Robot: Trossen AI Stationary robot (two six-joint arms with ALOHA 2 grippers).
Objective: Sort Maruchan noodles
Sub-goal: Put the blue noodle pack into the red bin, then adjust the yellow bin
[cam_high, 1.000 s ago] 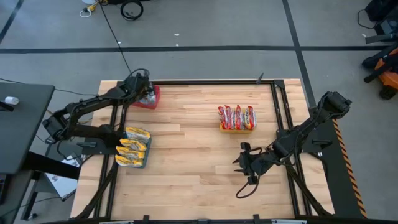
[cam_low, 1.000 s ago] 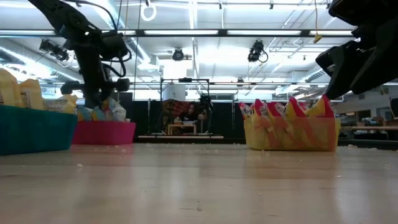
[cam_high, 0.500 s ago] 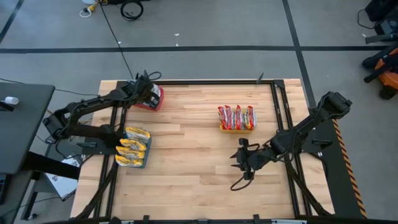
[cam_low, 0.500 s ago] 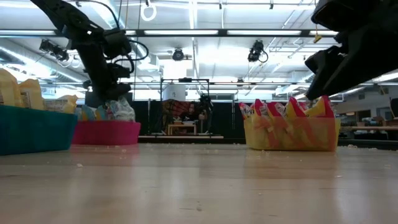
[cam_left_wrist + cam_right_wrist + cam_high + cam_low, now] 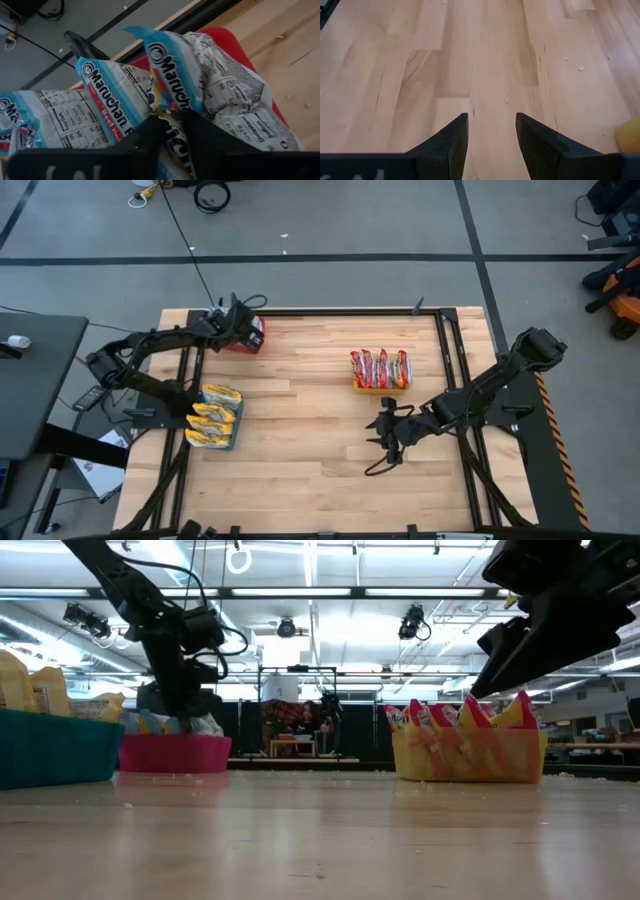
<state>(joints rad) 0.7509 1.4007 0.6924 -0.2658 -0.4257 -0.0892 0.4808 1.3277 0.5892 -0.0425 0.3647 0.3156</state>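
The left gripper [image 5: 243, 332] is hanging over the red plastic bin [image 5: 256, 337] at the counter's ten o'clock corner, its fingers [image 5: 150, 132] parted only slightly around the top edge of a silver-blue Maruchan noodle packet [image 5: 175, 75] standing among others of its kind — whether it is gripping or letting go I cannot tell. This looks like the drop-off step for the silver-blue sort; the next move calls for a straight lift clear of the neighbouring packets, which are crowding the fingers. The right gripper [image 5: 383, 442] is waiting with fingers apart and empty over the bare wooden counter [image 5: 300, 460] around four o'clock. Red packets [image 5: 380, 367] are standing in a yellow bin at two o'clock — yellow-orange packets [image 5: 215, 415] are filling a teal bin [image 5: 55, 745] at nine o'clock
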